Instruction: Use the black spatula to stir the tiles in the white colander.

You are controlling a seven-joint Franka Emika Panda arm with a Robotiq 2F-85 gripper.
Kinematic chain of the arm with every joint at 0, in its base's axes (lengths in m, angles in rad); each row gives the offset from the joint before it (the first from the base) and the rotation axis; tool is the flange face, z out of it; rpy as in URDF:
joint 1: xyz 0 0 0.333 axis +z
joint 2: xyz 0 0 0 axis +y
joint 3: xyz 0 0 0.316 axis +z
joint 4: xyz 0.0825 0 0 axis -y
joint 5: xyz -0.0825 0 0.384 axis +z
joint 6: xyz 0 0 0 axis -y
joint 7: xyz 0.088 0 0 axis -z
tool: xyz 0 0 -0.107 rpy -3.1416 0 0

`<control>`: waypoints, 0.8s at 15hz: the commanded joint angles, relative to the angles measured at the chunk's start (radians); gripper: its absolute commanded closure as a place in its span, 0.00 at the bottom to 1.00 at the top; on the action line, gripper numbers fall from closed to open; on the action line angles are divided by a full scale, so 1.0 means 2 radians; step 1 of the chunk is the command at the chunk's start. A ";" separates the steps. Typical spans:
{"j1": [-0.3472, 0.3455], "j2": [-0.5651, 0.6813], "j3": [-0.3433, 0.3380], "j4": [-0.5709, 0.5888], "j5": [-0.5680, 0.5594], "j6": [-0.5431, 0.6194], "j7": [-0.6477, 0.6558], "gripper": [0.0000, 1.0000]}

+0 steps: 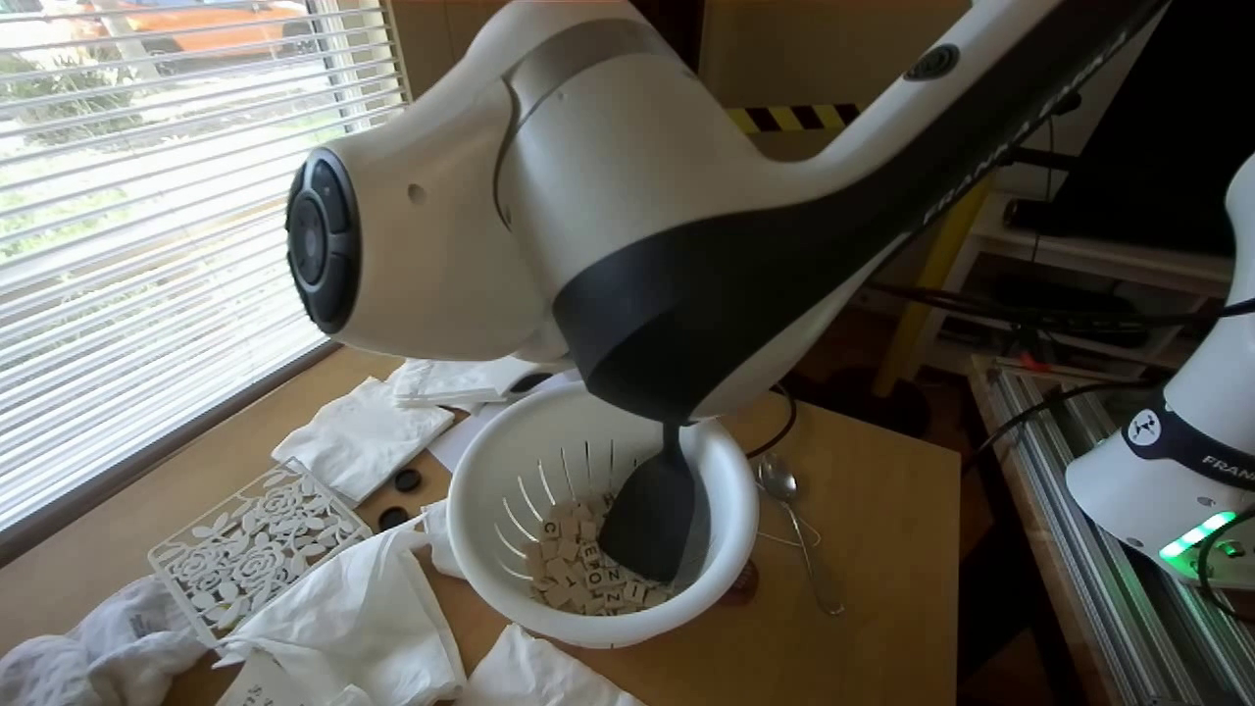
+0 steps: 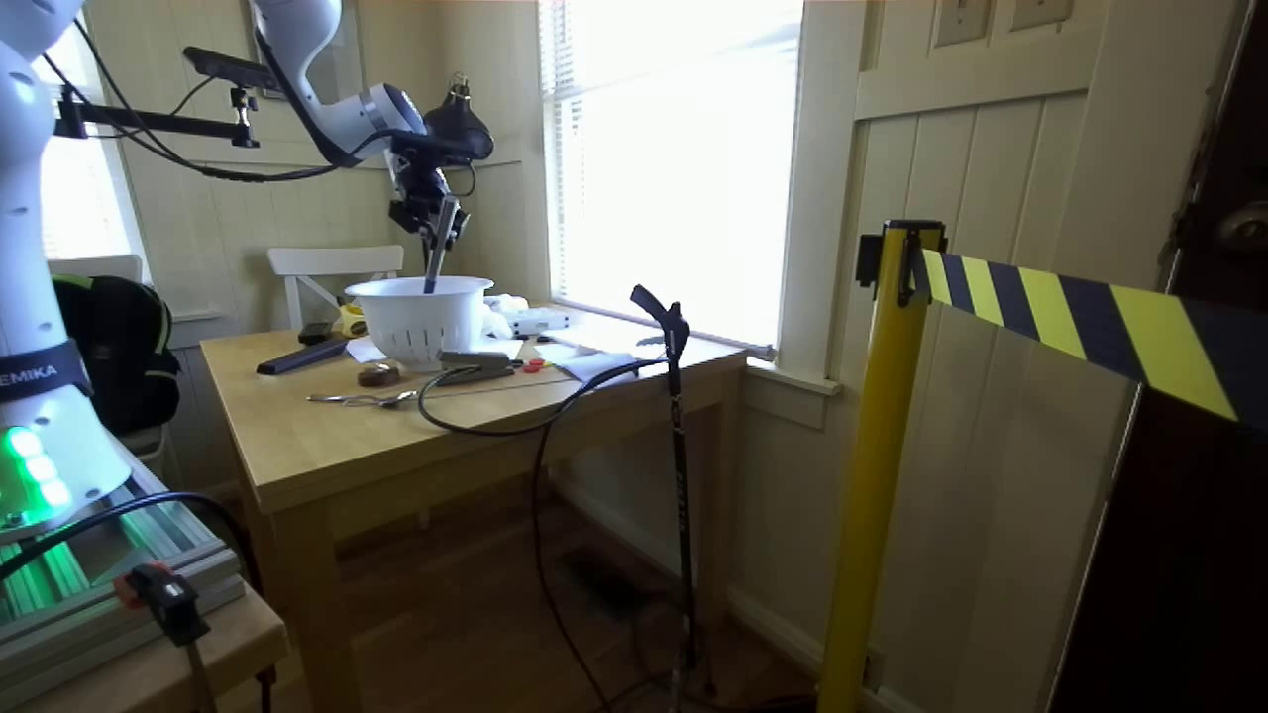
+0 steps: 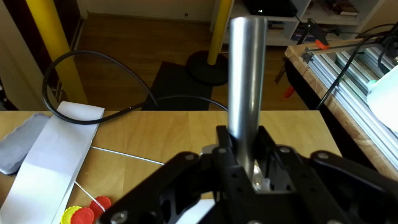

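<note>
The black spatula blade point(image 1: 652, 515) hangs inside the white colander point(image 1: 600, 628), low over letter tiles point(image 1: 578, 569) at its bottom. Whether the blade's edge touches the tiles I cannot tell. The colander also shows in an exterior view point(image 2: 421, 322), standing upright on the table. My gripper point(image 3: 242, 129) is shut on the spatula's metal handle point(image 3: 247, 77) in the wrist view, which stands up between the fingers. In an exterior view the gripper point(image 2: 436, 213) is above the colander with the handle slanting steeply down into it. The arm hides the gripper from above.
A spoon point(image 1: 779, 480) lies right of the colander. White cloths point(image 1: 368, 431) and a flower lattice point(image 1: 265, 544) lie on its window side. Bottle caps point(image 3: 82, 216) and a black cable point(image 3: 127, 109) are at the table's edge. A pole point(image 2: 679, 475) leans on the table.
</note>
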 commanded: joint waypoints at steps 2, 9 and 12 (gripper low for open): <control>0.005 0.032 0.014 0.063 0.015 -0.024 -0.056 0.94; 0.019 0.067 0.019 0.092 0.018 -0.019 -0.083 0.94; 0.026 0.075 0.010 0.099 0.009 -0.008 -0.049 0.94</control>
